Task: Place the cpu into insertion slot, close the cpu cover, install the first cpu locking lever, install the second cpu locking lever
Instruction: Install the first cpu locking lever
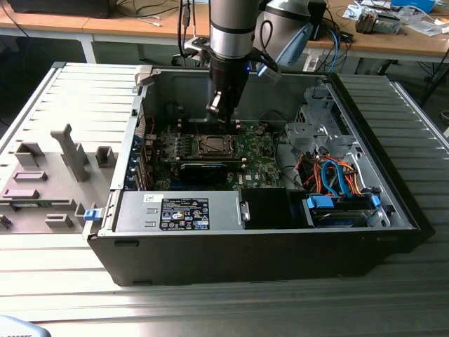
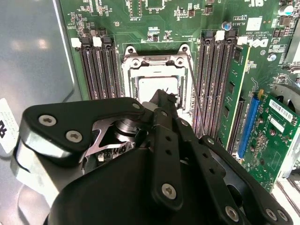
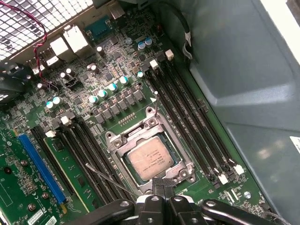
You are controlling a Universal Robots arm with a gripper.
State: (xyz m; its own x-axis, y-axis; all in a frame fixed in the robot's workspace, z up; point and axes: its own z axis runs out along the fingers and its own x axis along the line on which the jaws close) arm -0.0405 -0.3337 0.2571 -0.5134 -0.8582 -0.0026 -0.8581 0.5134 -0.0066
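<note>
Ribbed grey metal tabletop (image 1: 63, 295) carries an open black computer case (image 1: 266, 246), with wooden desks behind it. Over the case's middle the black two-fingered gripper (image 1: 219, 107) hangs from the silver arm, above the small square black insertion slot (image 1: 212, 144) on the green circuit board (image 1: 259, 151).

In the first wrist view the fingertips (image 3: 158, 183) are pressed together with nothing between them, right at the near edge of the thin silver metal cpu cover (image 3: 151, 158). That view shows the cover lying flat over the slot, and the dull silver-grey square cpu (image 3: 150, 159) sitting inside its window. One thin wire locking lever (image 3: 110, 180) juts out at an angle from the slot's side, and another one (image 3: 153, 104) stands up at the far corner.

The second wrist view looks past the gripper's black linkage (image 2: 161, 140), which hides much of the slot; a slim lever (image 2: 196, 105) runs along the slot's edge beside the black memory slots (image 2: 216, 89).

The exterior view adds the black labelled power-supply box (image 1: 184, 213) at the near wall and blue and orange cables (image 1: 337, 179) on that view's right.
</note>
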